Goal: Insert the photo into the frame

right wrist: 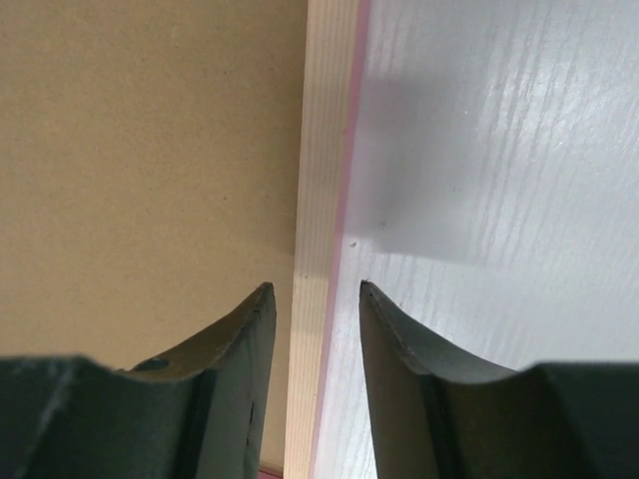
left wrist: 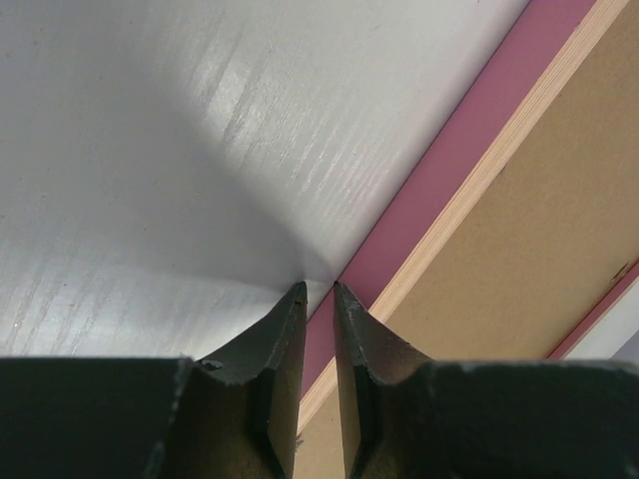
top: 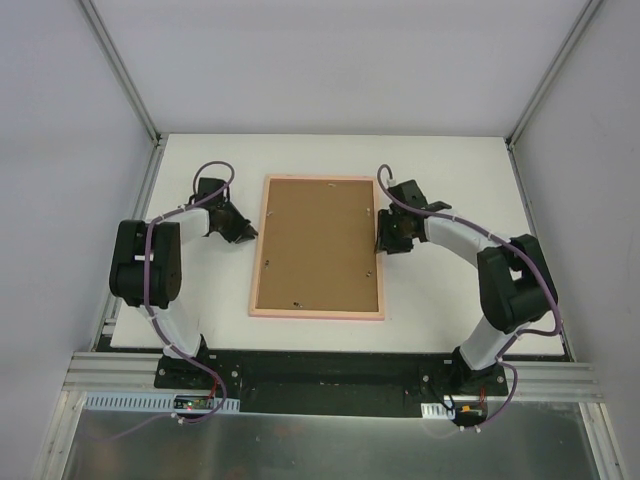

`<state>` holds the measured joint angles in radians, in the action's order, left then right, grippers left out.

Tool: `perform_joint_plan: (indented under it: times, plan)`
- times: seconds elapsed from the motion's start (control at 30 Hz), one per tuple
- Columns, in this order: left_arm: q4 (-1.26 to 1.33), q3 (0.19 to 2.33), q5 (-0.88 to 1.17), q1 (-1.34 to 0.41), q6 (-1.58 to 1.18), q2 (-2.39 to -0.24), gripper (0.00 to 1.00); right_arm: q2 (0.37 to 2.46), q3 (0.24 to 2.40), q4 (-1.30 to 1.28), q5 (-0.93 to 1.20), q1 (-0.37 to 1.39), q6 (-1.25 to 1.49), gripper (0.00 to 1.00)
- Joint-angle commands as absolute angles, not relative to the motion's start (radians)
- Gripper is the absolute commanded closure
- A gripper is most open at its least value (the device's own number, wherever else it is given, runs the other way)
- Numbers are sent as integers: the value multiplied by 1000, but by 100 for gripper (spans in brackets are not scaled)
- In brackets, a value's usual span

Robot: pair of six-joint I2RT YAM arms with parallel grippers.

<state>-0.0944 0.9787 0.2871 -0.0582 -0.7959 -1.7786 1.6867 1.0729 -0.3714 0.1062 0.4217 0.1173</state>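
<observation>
The frame (top: 258,250) lies back-up in the middle of the white table (top: 450,320), its pale peach rim around a plain brown backing board (top: 318,245). The photo is not in view. My left gripper (top: 243,232) sits at the frame's left edge. In the left wrist view its jaws (left wrist: 319,286) are almost shut with a thin gap, holding nothing, their tips over the frame's pink side (left wrist: 449,170). My right gripper (top: 383,240) is open at the frame's right edge. In the right wrist view it (right wrist: 316,287) straddles the peach rim (right wrist: 324,150), one finger over the board (right wrist: 150,150), one over the table.
Metal posts and pale walls close in the table on the left, right and back. The arm bases stand on a black rail at the near edge (top: 330,365). Small turn clips (top: 371,270) dot the board's edges.
</observation>
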Motion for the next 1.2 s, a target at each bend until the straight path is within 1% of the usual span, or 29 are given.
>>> perform_joint_plan:
  times: [0.0, 0.3, 0.57, 0.6, 0.8, 0.93, 1.17]
  plan:
    - [-117, 911, 285, -72, -781, -1735, 82, 1695, 1060, -345, 64, 445, 107, 60]
    - [-94, 845, 268, -84, -785, -1660, 81, 1733, 1065, -333, 40, 486, 109, 60]
    - [-78, 762, 233, -87, -792, -1543, 80, 1733, 1060, -353, 6, 491, 107, 71]
    - [-78, 753, 232, -89, -793, -1525, 79, 1729, 1057, -354, -27, 491, 107, 73]
    - [-80, 697, 219, -101, -785, -1413, 75, 1715, 1034, -359, -60, 492, 117, 78]
    - [-107, 647, 201, -113, -817, -1336, 71, 1695, 1011, -359, -72, 489, 127, 77]
    - [-176, 574, 144, -126, -847, -1204, 64, 1634, 973, -330, -57, 491, 150, 66]
